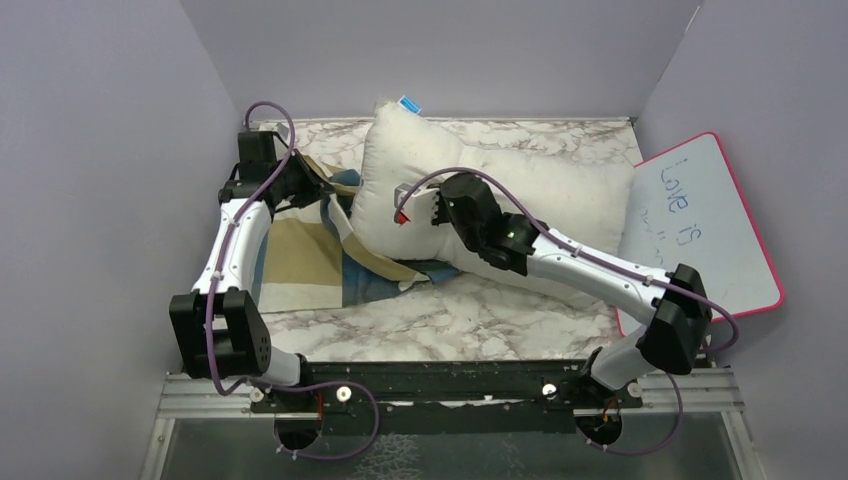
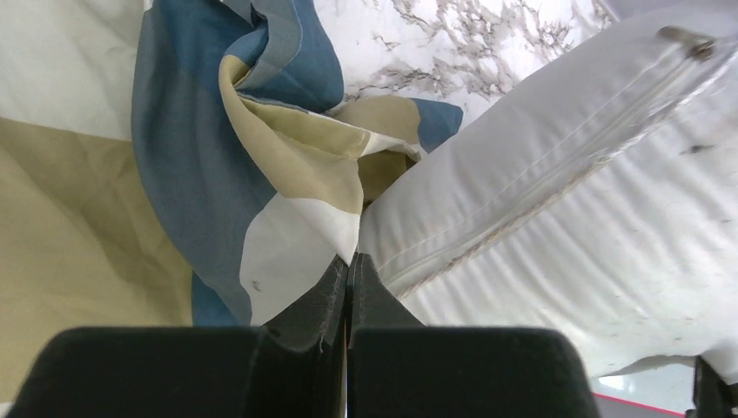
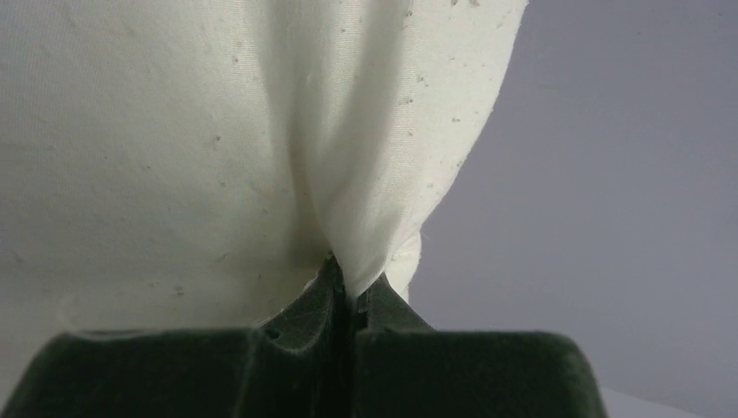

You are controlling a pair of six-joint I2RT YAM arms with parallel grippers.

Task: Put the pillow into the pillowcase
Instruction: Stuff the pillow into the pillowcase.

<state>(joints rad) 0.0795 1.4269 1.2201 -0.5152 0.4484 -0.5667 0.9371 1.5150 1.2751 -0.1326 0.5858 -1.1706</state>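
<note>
Now | left tool (image 2: 348, 277) clenched on pillowcase (image 2: 261, 165) edge | right tool (image 3: 348, 292) pinches pillow (image 3: 157, 131) fabric | zipper seam (image 2: 557, 165) shows only in left wrist view

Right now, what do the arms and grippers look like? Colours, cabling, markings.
Both arms match: the left arm and right arm have white tubular links, black blocky joints, and a purple cable looped along each. The left gripper and right gripper have dark wedge-shaped fingers. No readable markings.
</note>
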